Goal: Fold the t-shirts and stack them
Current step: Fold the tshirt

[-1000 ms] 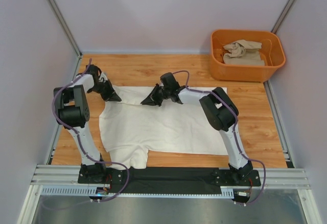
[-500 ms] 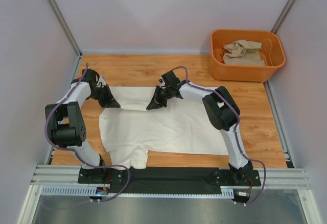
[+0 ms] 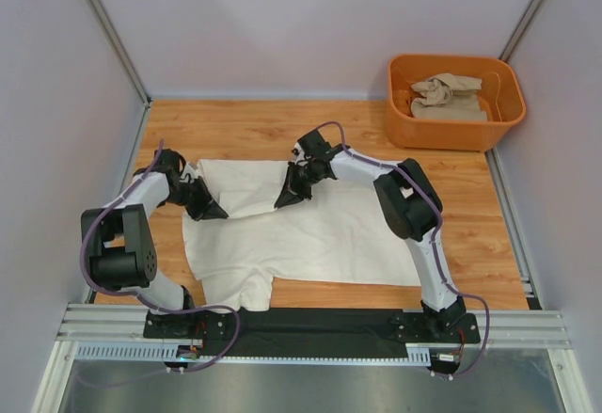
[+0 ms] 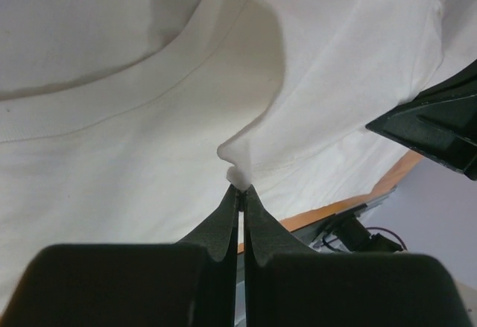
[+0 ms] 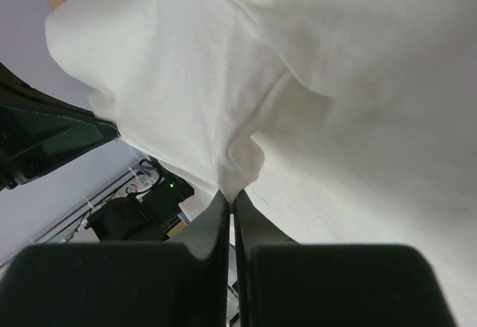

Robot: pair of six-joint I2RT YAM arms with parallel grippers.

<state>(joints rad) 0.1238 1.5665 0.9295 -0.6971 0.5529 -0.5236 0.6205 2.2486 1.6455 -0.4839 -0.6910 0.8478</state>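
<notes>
The cream-white t-shirt [image 3: 310,234] lies spread on the wooden table, its far-left part folded over toward the front. My left gripper [image 3: 214,214] is shut on a pinch of its fabric at the left edge; the left wrist view shows the jaws [image 4: 240,189] closed on a small fold of the white shirt [image 4: 134,141]. My right gripper [image 3: 284,200] is shut on the shirt's far edge near the middle; the right wrist view shows the jaws [image 5: 229,194] pinching the white cloth [image 5: 328,118]. The sandy beige t-shirt [image 3: 449,95] lies crumpled in the orange tub.
The orange plastic tub [image 3: 455,134] stands at the far right corner of the table [image 3: 245,126]. Grey walls enclose the table at the back and both sides. A metal rail [image 3: 310,324] with the arm bases runs along the near edge.
Both grippers have moved toward the near edge with the shirt's far edge in them, the left one more, so the far-left part now folds over the shirt.
</notes>
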